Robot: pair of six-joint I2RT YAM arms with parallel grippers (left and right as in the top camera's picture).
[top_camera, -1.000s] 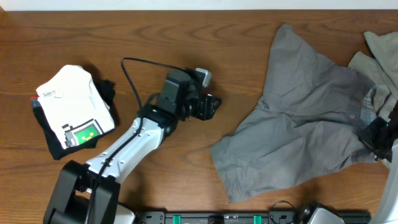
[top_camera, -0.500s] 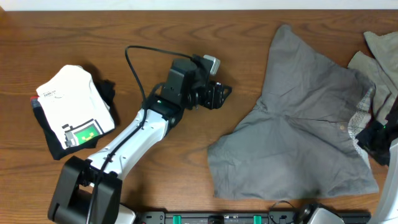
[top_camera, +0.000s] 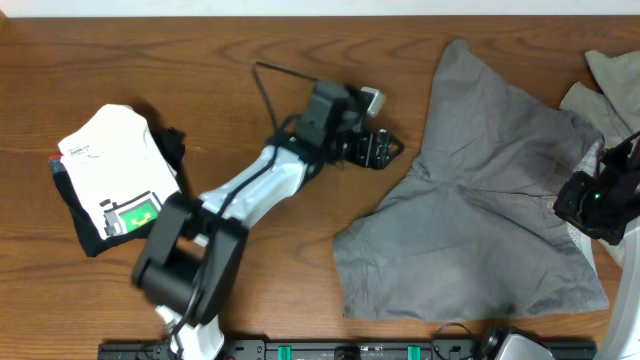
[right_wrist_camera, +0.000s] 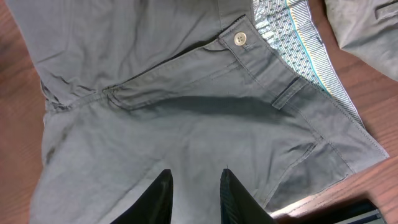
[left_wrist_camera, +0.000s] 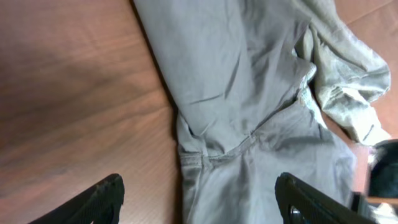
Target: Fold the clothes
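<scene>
The clothes are a pair of grey shorts [top_camera: 470, 220] spread flat on the right half of the table, with a second grey garment [top_camera: 612, 75] bunched at the far right. My left gripper [top_camera: 388, 150] is just left of the shorts' crotch. In the left wrist view it [left_wrist_camera: 198, 200] stands wide open, with the shorts [left_wrist_camera: 249, 93] and bare wood between its fingers. My right gripper [top_camera: 575, 203] hovers over the waistband side. Seen from the right wrist, it [right_wrist_camera: 196, 190] has its jaws a little apart above the flat shorts [right_wrist_camera: 186, 99], and nothing is pinched.
A folded white T-shirt [top_camera: 115, 175] on dark clothes lies at the left. The shorts' button [right_wrist_camera: 239, 39] and patterned waistband lining [right_wrist_camera: 283, 37] face up. The other garment [right_wrist_camera: 367, 31] lies beside the waistband. The table's front edge [top_camera: 400, 335] runs near the lower leg hem.
My left arm has reached right towards the shorts, its jaws opening wider. My right gripper has let go of the waistband, the shorts now lie flatter, and it sits over them.
</scene>
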